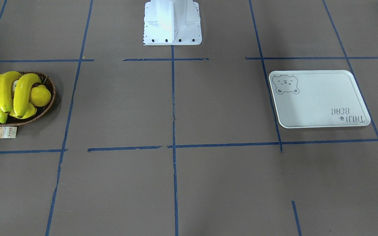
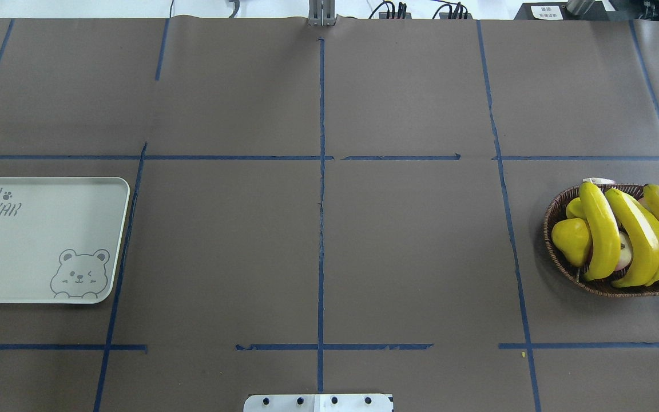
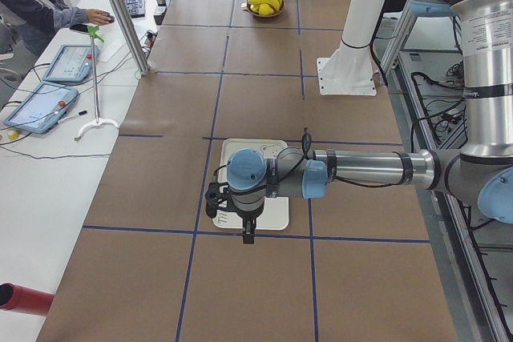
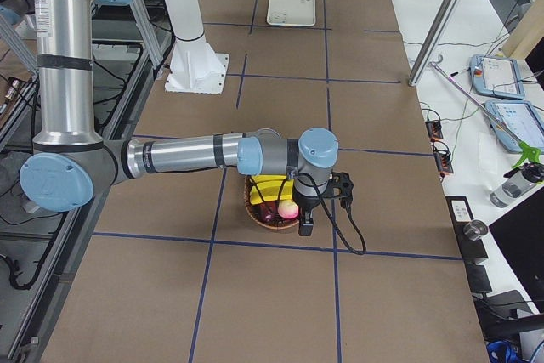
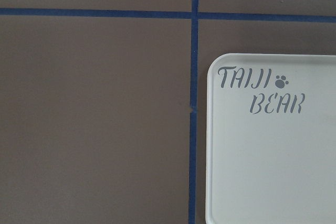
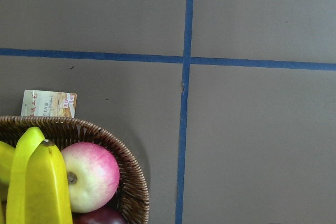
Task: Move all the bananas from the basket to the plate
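The bananas [image 2: 627, 237] lay in the basket [image 2: 552, 217] below the right fingers [image 4: 304, 227], long axes pointing away from the robot, the plate [image 2: 20, 252] well apart under the left fingers [image 3: 248, 234]; whether either pair was open could not be told.

Near the right gripper [image 4: 306, 227], the basket [image 6: 131, 187] is rough dark woven wicker with a paper tag [image 6: 49, 103], its bananas [image 2: 598, 229] smooth and glossy; near the left gripper [image 3: 248, 235], the plate [image 5: 273, 171] looks like smooth matt plastic on the matt brown table cover [image 2: 409, 257].
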Controlling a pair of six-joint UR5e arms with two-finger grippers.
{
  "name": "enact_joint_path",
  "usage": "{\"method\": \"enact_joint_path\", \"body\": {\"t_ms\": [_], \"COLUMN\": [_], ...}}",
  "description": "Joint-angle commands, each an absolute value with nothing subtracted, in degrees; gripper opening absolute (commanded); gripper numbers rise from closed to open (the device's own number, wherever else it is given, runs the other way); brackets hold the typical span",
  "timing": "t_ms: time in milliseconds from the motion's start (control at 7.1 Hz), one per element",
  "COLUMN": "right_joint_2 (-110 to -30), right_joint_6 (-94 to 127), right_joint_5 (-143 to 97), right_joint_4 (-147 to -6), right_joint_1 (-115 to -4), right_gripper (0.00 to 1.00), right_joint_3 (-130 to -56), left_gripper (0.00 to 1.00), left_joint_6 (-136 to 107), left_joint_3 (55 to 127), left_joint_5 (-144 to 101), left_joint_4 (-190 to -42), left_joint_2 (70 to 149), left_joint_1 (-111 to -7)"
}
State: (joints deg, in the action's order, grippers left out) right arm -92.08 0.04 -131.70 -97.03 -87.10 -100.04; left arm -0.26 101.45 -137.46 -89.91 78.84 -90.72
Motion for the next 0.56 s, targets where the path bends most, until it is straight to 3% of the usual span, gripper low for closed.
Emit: {"method": "enact_joint_path", "body": {"t_ms": [0, 423], "right_joint_2": [-92.02, -91.85], "right_joint_6": [0.09, 1.4], "right_joint_5": [-132.18, -132.45], "right_joint_4": [-96.94, -97.03], "right_joint_1": [-87.01, -82.12], "right_gripper": [1.0, 1.0], "right_joint_3": [-100.11, -107.45], "left_gripper": [1.0, 1.0], "left_joint_6": [-0.09, -0.26], "left_joint_3": [101.43, 101.34], "left_joint_5": [-137.46, -137.55], "left_joint_4": [-89.91, -89.91], "left_joint_2": [78.84, 78.84], "left_joint_1": [-90.62, -90.62]}}
